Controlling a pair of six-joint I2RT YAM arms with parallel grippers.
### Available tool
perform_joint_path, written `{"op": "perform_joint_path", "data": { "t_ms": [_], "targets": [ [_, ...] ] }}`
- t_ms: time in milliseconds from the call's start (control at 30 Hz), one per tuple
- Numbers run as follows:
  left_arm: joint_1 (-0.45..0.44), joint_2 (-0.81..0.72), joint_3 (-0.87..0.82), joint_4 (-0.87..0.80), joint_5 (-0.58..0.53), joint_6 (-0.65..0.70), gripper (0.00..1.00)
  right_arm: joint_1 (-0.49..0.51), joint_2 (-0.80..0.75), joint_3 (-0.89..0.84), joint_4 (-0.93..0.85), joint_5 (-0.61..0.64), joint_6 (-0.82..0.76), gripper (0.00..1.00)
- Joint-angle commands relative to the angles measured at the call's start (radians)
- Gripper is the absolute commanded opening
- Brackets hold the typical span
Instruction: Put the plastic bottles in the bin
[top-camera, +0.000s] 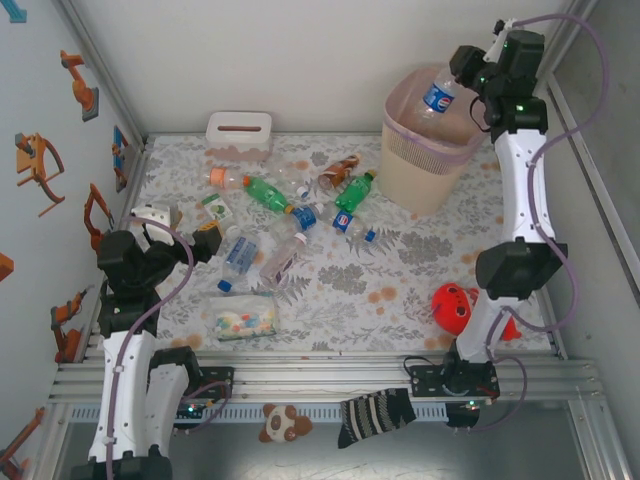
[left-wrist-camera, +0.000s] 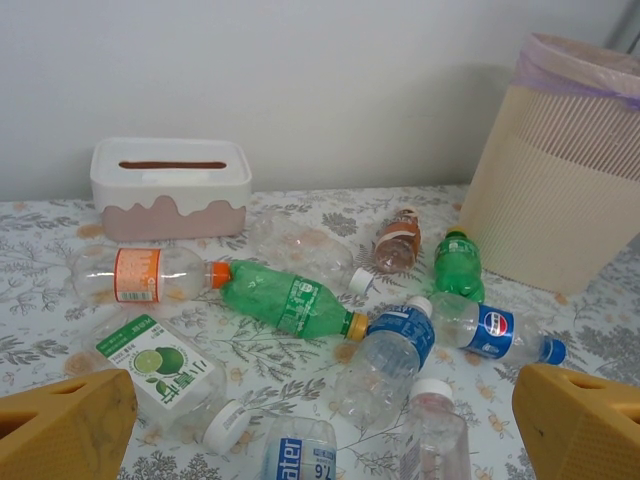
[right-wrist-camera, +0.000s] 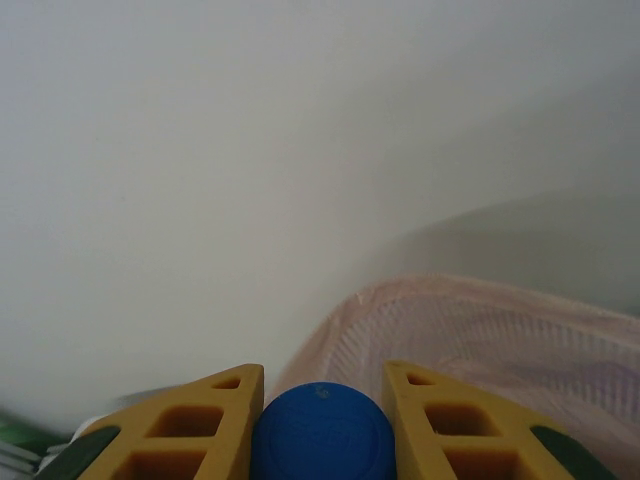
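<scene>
The tall beige bin with its pink liner stands at the back right, and its wall is also in the left wrist view. My right gripper hangs over its rim, shut on a clear Pepsi bottle at the blue cap. Several bottles lie on the floral mat: a green one, another green one, an orange-capped one, a brown one, a Pepsi one and a lime-labelled one. My left gripper is open near them, holding nothing.
A white tissue box sits at the back left. A flat clear packet of coloured pieces lies near the front, and a red rounded toy rests by the right arm. White walls close in the back and sides.
</scene>
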Motion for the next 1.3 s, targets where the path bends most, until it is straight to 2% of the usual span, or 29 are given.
{"op": "perform_joint_path", "data": {
  "t_ms": [0, 200, 567, 1067, 1100, 1267],
  "targets": [
    [0.009, -0.007, 0.023, 0.019, 0.008, -0.001, 0.96, -0.017, 0.036, 0.045, -0.06, -0.048, 0.043, 0.0],
    [0.011, -0.01, 0.023, 0.014, 0.007, -0.001, 0.96, -0.02, 0.129, 0.058, -0.142, -0.118, 0.035, 0.0],
    [0.012, -0.004, 0.024, 0.015, 0.003, -0.001, 0.96, -0.02, 0.31, 0.135, -0.322, -0.2, -0.081, 0.0],
    [0.017, 0.004, 0.025, 0.017, 0.005, -0.003, 0.96, 0.0, 0.441, 0.145, -0.446, -0.008, -0.271, 0.0],
    [0.017, 0.006, 0.024, 0.019, 0.005, -0.002, 0.96, 0.0, 0.445, 0.145, -0.447, 0.003, -0.274, 0.04],
    [0.02, 0.009, 0.026, 0.018, 0.008, -0.005, 0.96, 0.003, 0.44, 0.17, -0.451, 0.017, -0.265, 0.39]
  ]
}}
